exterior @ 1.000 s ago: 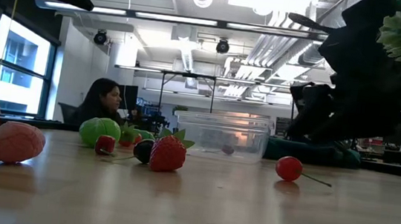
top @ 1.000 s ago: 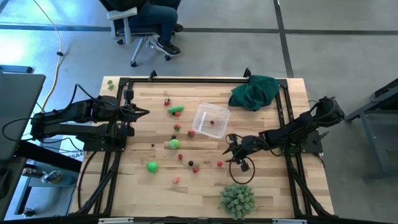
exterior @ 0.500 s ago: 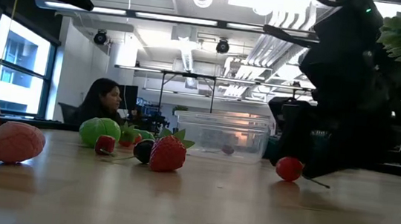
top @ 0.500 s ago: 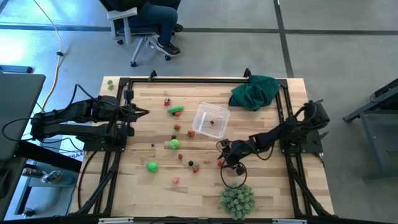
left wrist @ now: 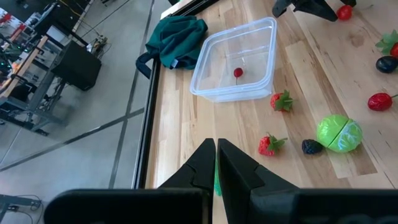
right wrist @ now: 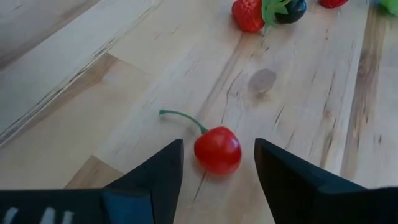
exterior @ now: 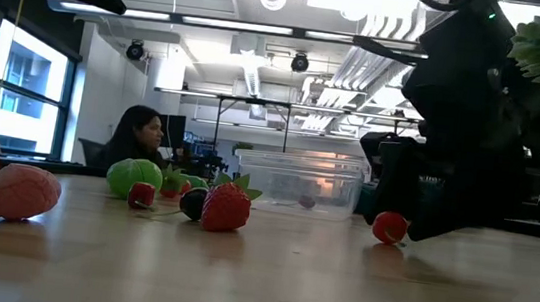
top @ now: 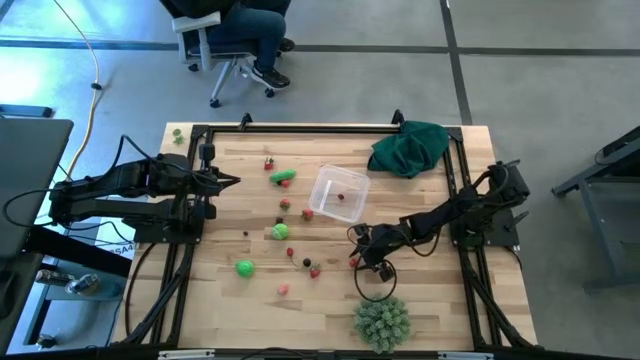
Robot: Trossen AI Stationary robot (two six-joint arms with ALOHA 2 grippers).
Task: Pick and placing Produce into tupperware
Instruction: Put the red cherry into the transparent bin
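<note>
My right gripper (right wrist: 218, 147) stands open low over the table, one finger on each side of a red cherry (right wrist: 217, 152) with a green stem; a gap shows on both sides. In the high view this cherry (top: 353, 262) lies below the clear tupperware (top: 338, 193), which holds one small red piece (left wrist: 237, 73). More produce lies loose on the wood: green pieces (top: 280, 231), strawberries (left wrist: 269, 144) and dark berries (left wrist: 311, 146). My left gripper (top: 232, 181) waits shut above the table's left side.
A pale-green spiky ball (top: 381, 322) sits at the near edge, close to my right arm. A dark green cloth (top: 410, 147) lies at the far right corner. A person sits on a chair (top: 235, 35) beyond the far edge.
My right gripper has moved toward the table's left and near edge and sunk to the table, coming down around the red cherry. Nearly all of this happened in the first half second. The cherry has stayed in place.
</note>
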